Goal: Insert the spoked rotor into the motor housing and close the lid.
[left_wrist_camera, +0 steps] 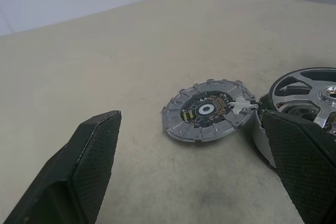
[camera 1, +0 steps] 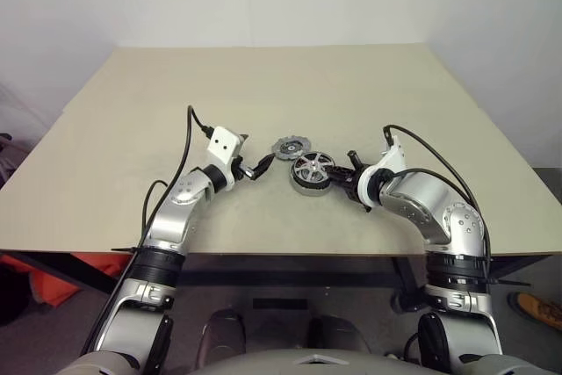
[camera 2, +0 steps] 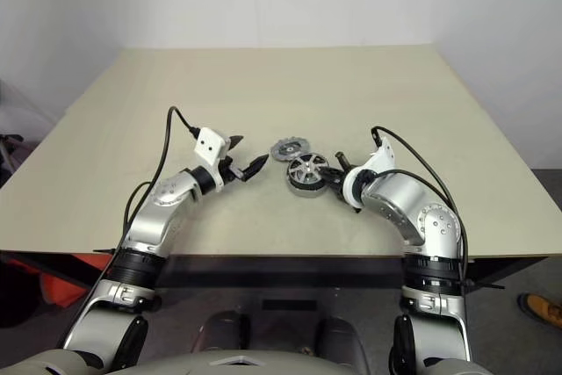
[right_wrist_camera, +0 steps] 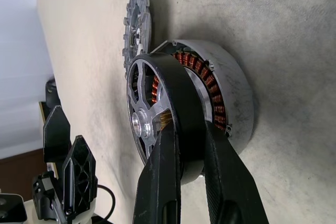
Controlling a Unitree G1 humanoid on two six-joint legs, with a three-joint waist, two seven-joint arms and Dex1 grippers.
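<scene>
The motor housing (right_wrist_camera: 236, 93), a silver can ringed with copper windings, stands on the table in front of me. The spoked rotor (right_wrist_camera: 157, 103), a silver spoked wheel with a dark rim, sits tilted in the housing's mouth. My right gripper (right_wrist_camera: 188, 129) is shut on its dark rim; the same grip shows as right gripper (camera 1: 338, 177) beside the rotor (camera 1: 313, 164). The lid (left_wrist_camera: 205, 111), a grey toothed disc with a small circuit board at its centre, lies flat just beyond the housing. My left gripper (camera 1: 263, 164) hovers open and empty to the lid's left.
The beige table (camera 1: 263, 85) stretches bare behind the parts up to a white wall. Its front edge (camera 1: 263, 254) runs just below my forearms. Black cables loop off both wrists.
</scene>
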